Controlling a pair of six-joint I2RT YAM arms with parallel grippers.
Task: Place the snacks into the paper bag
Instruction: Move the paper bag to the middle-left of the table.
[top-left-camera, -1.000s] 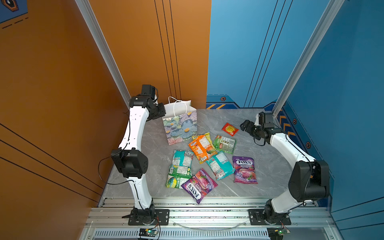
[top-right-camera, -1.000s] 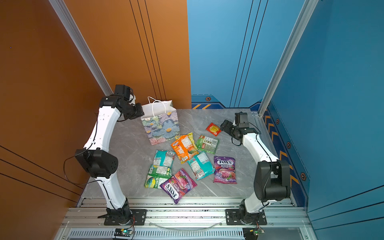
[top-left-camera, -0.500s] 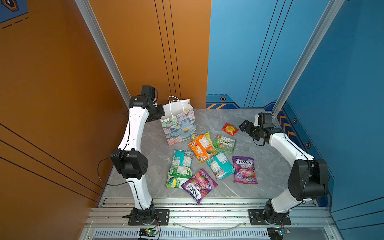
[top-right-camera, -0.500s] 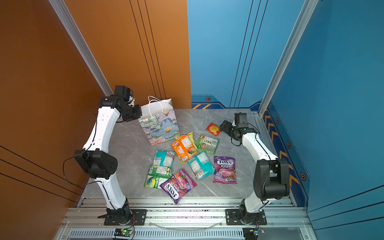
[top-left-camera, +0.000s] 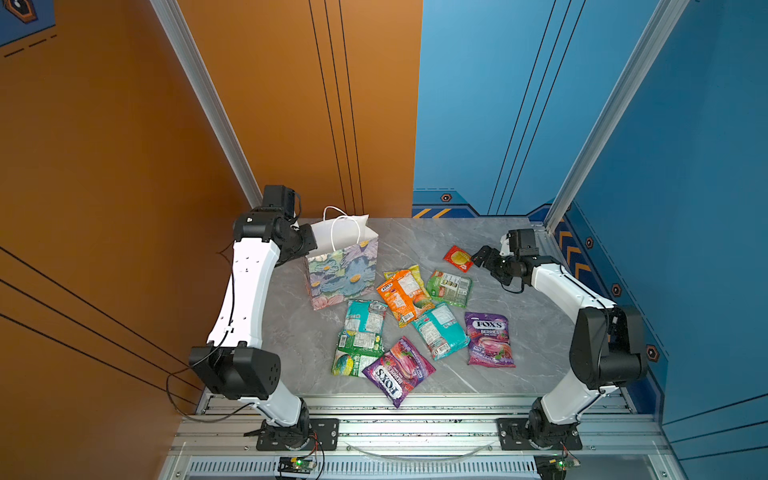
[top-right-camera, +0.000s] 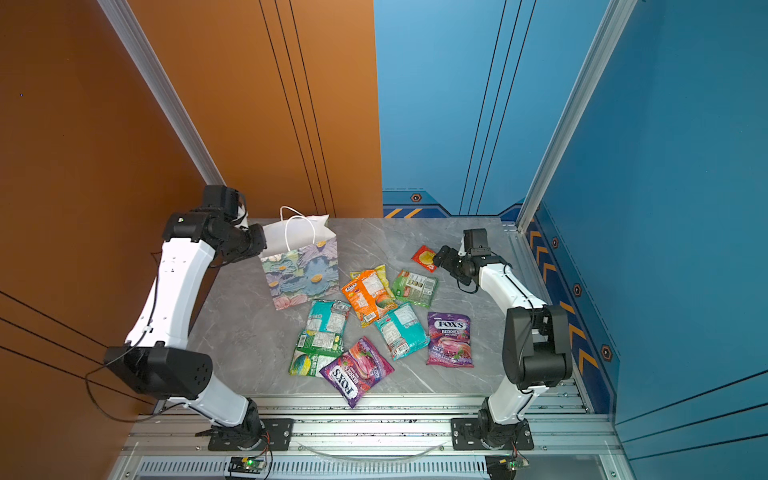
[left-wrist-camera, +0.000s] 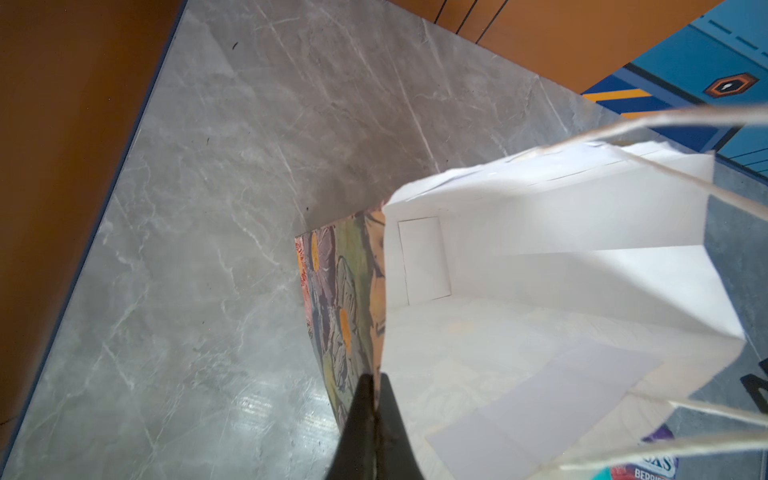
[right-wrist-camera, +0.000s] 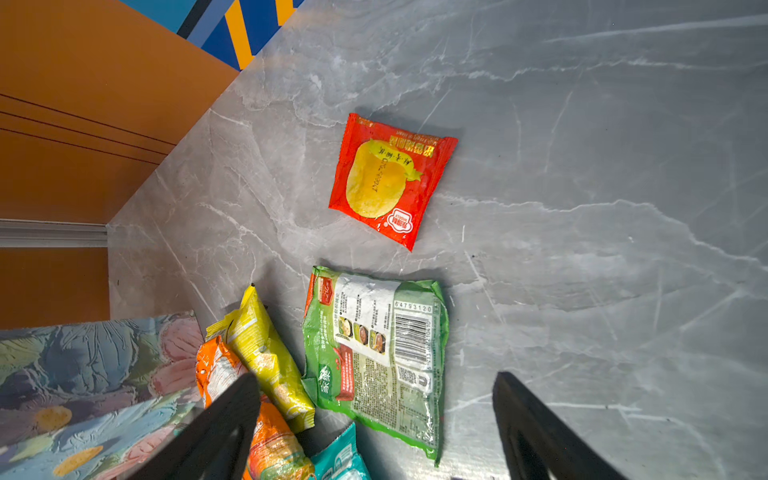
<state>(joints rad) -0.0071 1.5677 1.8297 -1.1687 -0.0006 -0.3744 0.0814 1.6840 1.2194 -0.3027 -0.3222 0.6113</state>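
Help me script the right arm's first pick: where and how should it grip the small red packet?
Probably from straight above: the red packet lies flat on the table, clear of the green packet, so no edge is lifted to slip under. Span its puffed middle with the open jaws of the right gripper and pinch.

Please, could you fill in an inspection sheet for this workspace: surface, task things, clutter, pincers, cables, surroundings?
surface: grey marble table, no spill seen.
job's things: paper bag standing, open, nothing inside; snacks all lie on the table beside it, some overlapping; red packet lies apart.
clutter: nothing seen.
grippers: left pincer shut on the bag's rim; right pincer open, empty, near the red packet.
cables: black cable hangs in a loop outside the table.
surroundings: orange and blue wall panels; metal rail in front.
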